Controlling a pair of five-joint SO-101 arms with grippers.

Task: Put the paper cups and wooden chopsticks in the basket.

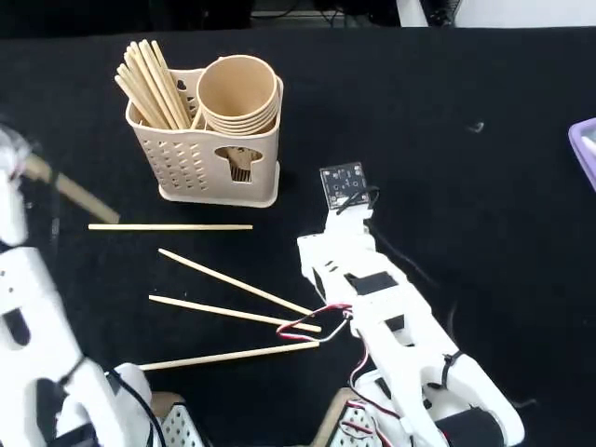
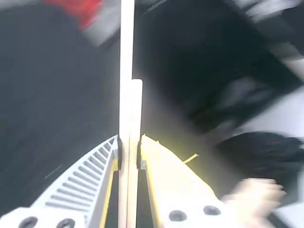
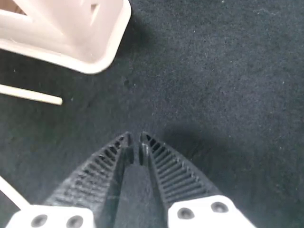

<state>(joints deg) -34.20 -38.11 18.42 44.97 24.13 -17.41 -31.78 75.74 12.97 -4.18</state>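
The lower ends of two wooden chopsticks [image 2: 126,61] are being cut off by the edge of the left wrist view, and one is being seen to stop short of the other. They are being clamped side by side between the tightly closed fingers of the left gripper [image 2: 129,142], with their long axis running straight out past the fingertips. In the high view a tan shaft is being made out only faintly, slanting over the left edge of the black table [image 1: 466,233]; whether it is one stick or both cannot be told. A purple object [image 1: 585,149] is being cut off at the table's right edge.

Four loose chopsticks [image 1: 233,281] are being left flat on the table in front of the basket [image 1: 186,158]. The one nearest the basket is lying parallel to its front wall, while the other three are fanning out from a point beside the right arm [image 1: 400,317], where their ends are being crossed by its wires.

The right gripper [image 3: 134,145] is being held over bare table just beside a basket corner. Its jaws are drawn together to a thin slit, with nothing between them.

Inside the basket, one compartment is being filled by a bundle of chopsticks [image 1: 149,79] standing on end and leaning outward. The other is being occupied by nested paper cups [image 1: 237,88], mouths upward.
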